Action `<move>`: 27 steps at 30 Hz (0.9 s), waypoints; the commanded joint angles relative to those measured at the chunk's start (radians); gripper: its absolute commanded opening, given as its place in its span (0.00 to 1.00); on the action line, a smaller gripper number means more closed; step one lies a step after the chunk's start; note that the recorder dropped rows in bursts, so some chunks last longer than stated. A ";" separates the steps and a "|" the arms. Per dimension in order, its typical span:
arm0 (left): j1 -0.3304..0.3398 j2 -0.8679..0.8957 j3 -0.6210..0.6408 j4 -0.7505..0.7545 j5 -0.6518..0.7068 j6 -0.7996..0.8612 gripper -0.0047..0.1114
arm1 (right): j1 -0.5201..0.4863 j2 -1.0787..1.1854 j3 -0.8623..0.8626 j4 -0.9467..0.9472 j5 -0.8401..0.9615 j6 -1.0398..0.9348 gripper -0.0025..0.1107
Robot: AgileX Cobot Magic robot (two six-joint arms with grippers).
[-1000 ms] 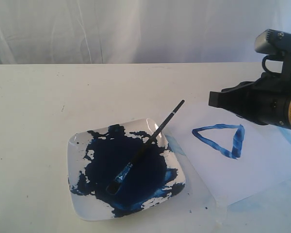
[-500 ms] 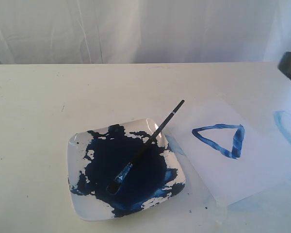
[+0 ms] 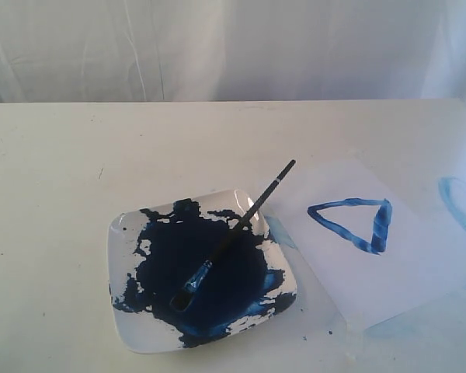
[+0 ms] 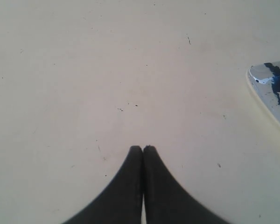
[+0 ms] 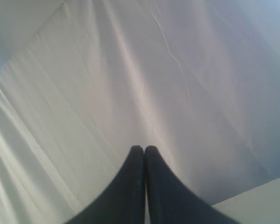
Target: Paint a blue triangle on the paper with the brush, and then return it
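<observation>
The left black hand [image 4: 143,150], tips pressed together and empty, hangs over the white desk [image 4: 107,70] near the paint-smeared white square plate [image 4: 270,88]. The right black hand [image 5: 144,149], likewise closed, faces white drapery [image 5: 177,70]. The long black-handled brush [image 3: 233,233] lies on the plate, just beside the white paper sheet [image 3: 334,280] bearing the streaky blue triangle [image 3: 381,225]. A nudge to the plate could push the brush's handle end onto the paper.

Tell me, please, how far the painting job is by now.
Done: the blue triangle is on the paper, and the brush lies on the plate, bristles in the paint. In hand: nothing; the left hand and the right hand are both shut and empty, away from the brush. Left: nothing that I can see.
</observation>
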 commanded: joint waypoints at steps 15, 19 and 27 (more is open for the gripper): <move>0.004 -0.004 0.006 0.006 -0.001 -0.006 0.04 | -0.007 -0.005 0.281 1.284 -0.145 -0.997 0.02; 0.004 -0.004 0.006 0.006 -0.001 -0.006 0.04 | -0.007 -0.005 0.281 1.438 0.298 -1.846 0.02; 0.004 -0.004 0.006 0.006 -0.001 -0.006 0.04 | -0.011 -0.005 0.281 1.366 0.442 -1.941 0.02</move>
